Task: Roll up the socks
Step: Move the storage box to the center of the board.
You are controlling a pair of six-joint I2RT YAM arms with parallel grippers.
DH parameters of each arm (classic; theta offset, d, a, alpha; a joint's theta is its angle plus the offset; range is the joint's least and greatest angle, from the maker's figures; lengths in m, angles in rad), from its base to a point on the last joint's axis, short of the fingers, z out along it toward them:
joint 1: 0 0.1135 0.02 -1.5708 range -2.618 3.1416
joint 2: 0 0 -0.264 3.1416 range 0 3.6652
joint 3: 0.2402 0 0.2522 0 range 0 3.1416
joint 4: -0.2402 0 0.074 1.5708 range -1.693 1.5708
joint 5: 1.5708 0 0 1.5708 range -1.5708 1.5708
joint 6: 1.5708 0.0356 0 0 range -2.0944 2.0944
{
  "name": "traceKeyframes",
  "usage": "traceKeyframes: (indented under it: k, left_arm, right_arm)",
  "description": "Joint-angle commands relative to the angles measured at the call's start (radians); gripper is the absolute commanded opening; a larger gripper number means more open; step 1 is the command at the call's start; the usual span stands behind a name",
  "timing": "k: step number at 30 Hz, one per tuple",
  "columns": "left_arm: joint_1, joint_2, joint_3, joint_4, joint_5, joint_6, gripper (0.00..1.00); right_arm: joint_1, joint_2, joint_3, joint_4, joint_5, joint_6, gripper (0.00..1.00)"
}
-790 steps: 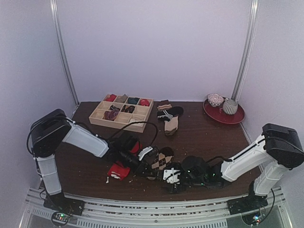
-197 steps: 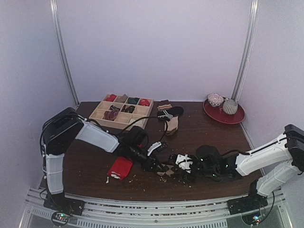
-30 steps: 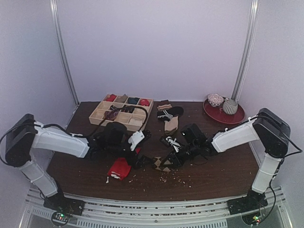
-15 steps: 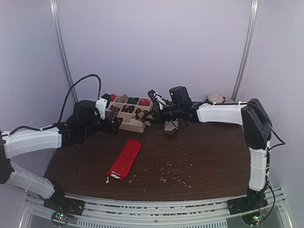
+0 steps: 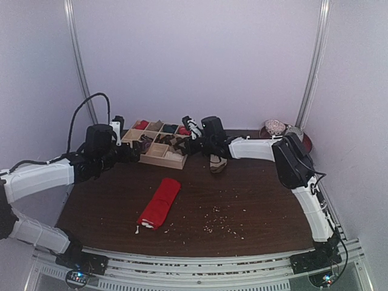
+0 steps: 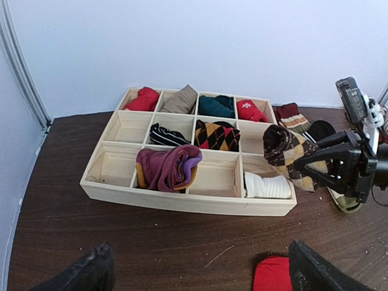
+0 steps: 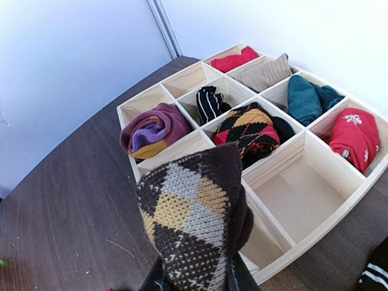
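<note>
While it is clamped in the right claw (image 7: 195, 274), argyle sock (image 7: 193, 212): bundled into a brown-and-tan roll and held in the air at the front right corner of the wooden tray (image 6: 182, 203), above the white roll (image 6: 267, 186).
Right claw: closed on the lower end of the roll; only the finger bases are seen in its own view.
Left claw (image 6: 200, 273): spread wide, nothing held, raised in front of the tray and well apart from it.
Red sock (image 5: 159, 203): laid flat as a long strip near the middle of the worktop (image 5: 260, 194), touched by neither claw.
Tray contents: a purple-and-maroon roll (image 6: 168, 168), a red-and-yellow argyle roll (image 6: 216, 134), a black striped roll (image 6: 168, 134) and a red roll with a white snowflake motif (image 7: 354, 136).
Around: a black sock with white stripes (image 7: 373, 273) and a tan sock (image 5: 217, 162) are left right of the tray, partly hidden by the right arm; a patterned bowl (image 5: 274, 127) is seen at the far right corner; crumbs (image 5: 218, 225) are scattered towards the front.
Change: one second earlier the argyle sock was down on the worktop beside the red sock, with both claws low over it; it has since been carried to the tray, and the left arm has been drawn back to the left.
</note>
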Motion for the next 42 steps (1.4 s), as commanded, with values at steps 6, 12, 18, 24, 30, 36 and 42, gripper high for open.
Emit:
traceKeyframes:
  k: [6,12,18,24,30,36,42]
  left_arm:
    - [0.008,0.014,-0.022,0.049,0.099,-0.023,0.97]
    - [0.009,0.002,-0.035,0.031,0.121,-0.02,0.96]
    - [0.008,-0.024,-0.048,0.011,0.131,-0.013,0.96]
    - [0.009,-0.046,-0.056,-0.008,0.132,-0.012,0.96]
    - [0.009,-0.061,-0.065,-0.006,0.122,-0.009,0.96]
    - [0.008,-0.057,-0.062,-0.012,0.122,-0.007,0.96]
    - [0.008,-0.038,-0.061,-0.006,0.122,-0.006,0.96]
  right_arm:
    - [0.011,0.118,0.202,-0.072,0.1,0.04,0.0]
    - [0.039,0.176,0.295,-0.255,0.132,0.029,0.0]
    - [0.062,0.193,0.301,-0.388,0.148,0.038,0.0]
    - [0.114,0.183,0.261,-0.564,0.182,0.007,0.0]
    - [0.149,0.105,0.057,-0.626,0.177,-0.013,0.0]
    - [0.18,-0.033,-0.218,-0.598,0.17,0.012,0.0]
    - [0.184,-0.143,-0.35,-0.472,0.155,0.011,0.0]
